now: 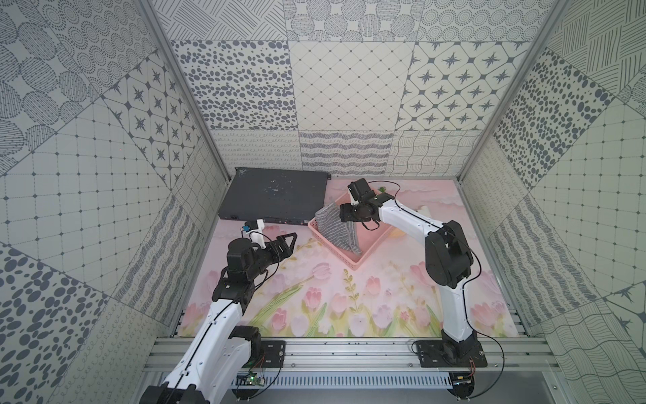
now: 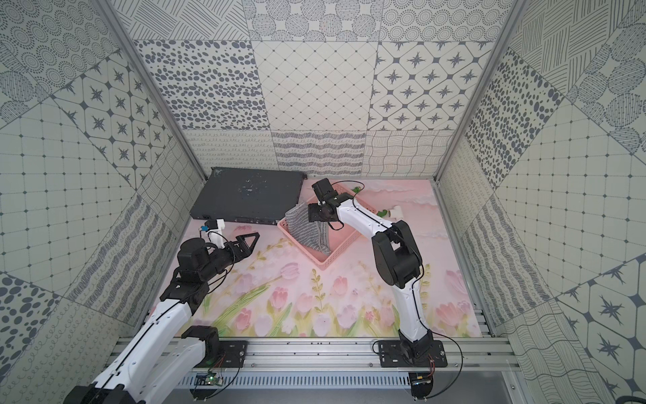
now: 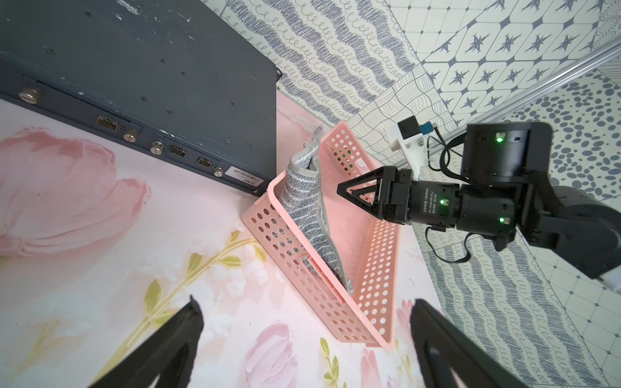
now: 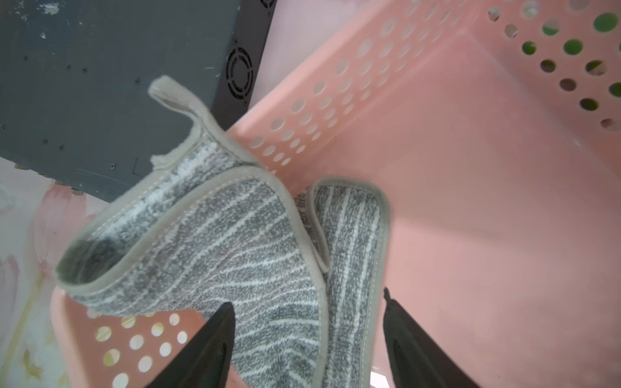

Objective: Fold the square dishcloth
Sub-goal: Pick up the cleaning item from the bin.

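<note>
Step in hand: retrieval of the dishcloth (image 4: pixel 255 255), which lay crumpled in the pink basket (image 4: pixel 470 168), one bound corner draped over its perforated wall. The right hand (image 4: pixel 307 297) stood part-open astride a fold, not yet clamped. The left hand (image 3: pixel 304 299) hung wide and empty over the table (image 1: pixel 349 290). Judged next: close on the limp, fuzzy, striped cloth and lift it clear of the rigid plastic rim.

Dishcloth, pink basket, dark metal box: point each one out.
dishcloth (image 1: pixel 336 230), in a top view, striped middle.
pink basket (image 1: pixel 374 245), in a top view, bare floor.
dark metal box (image 1: pixel 276 197), in a top view, top face.
</note>
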`<state>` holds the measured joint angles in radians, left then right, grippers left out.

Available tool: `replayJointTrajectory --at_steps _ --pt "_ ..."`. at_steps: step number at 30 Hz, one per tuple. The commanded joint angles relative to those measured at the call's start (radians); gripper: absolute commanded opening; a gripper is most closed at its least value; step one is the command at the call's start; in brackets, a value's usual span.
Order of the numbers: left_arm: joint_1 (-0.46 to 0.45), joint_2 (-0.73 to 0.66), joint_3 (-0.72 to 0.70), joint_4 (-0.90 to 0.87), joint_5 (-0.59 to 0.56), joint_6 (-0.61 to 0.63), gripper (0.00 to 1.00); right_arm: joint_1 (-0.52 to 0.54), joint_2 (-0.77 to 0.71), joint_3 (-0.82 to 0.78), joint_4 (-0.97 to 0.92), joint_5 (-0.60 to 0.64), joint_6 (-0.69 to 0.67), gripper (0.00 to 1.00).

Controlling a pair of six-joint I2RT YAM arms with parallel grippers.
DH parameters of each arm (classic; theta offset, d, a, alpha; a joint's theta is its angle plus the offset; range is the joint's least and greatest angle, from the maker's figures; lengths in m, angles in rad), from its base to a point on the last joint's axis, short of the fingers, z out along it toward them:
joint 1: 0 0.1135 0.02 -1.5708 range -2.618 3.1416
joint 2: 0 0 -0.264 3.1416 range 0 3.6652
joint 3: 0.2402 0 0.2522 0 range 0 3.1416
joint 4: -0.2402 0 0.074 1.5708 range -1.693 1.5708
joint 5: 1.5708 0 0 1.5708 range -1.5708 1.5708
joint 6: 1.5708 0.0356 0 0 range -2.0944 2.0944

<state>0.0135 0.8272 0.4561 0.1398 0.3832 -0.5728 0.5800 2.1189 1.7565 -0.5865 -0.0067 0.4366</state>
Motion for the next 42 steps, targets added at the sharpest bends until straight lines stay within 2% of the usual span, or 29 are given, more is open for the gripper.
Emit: replayJointTrajectory --at_steps 1,8,18,22,27,31,35,42 --pt "0.003 -0.012 0.019 -0.035 0.007 -0.02 0.99 -0.011 0.035 0.038 0.022 -0.082 0.019 0.7" --pt "0.002 -0.015 0.024 -0.075 -0.022 -0.014 0.99 -0.028 0.117 0.083 0.029 -0.176 0.007 0.62" --pt "0.003 -0.016 0.04 -0.122 -0.053 0.006 0.99 -0.032 0.178 0.123 0.04 -0.23 -0.02 0.6" --pt "0.003 -0.014 0.051 -0.139 -0.067 0.014 0.99 -0.031 0.188 0.126 0.046 -0.255 -0.027 0.48" --pt "0.004 -0.014 0.062 -0.151 -0.075 0.016 0.99 -0.031 0.16 0.111 0.048 -0.269 -0.046 0.22" --pt "0.003 -0.01 0.077 -0.163 -0.076 0.022 0.99 -0.03 0.1 0.084 0.048 -0.246 -0.056 0.08" --pt "0.003 -0.011 0.097 -0.188 -0.072 0.029 0.99 -0.031 0.018 0.049 0.045 -0.208 -0.054 0.02" --pt "0.002 -0.034 0.124 -0.22 -0.038 0.033 0.99 -0.029 -0.142 0.024 -0.012 -0.151 -0.058 0.03"
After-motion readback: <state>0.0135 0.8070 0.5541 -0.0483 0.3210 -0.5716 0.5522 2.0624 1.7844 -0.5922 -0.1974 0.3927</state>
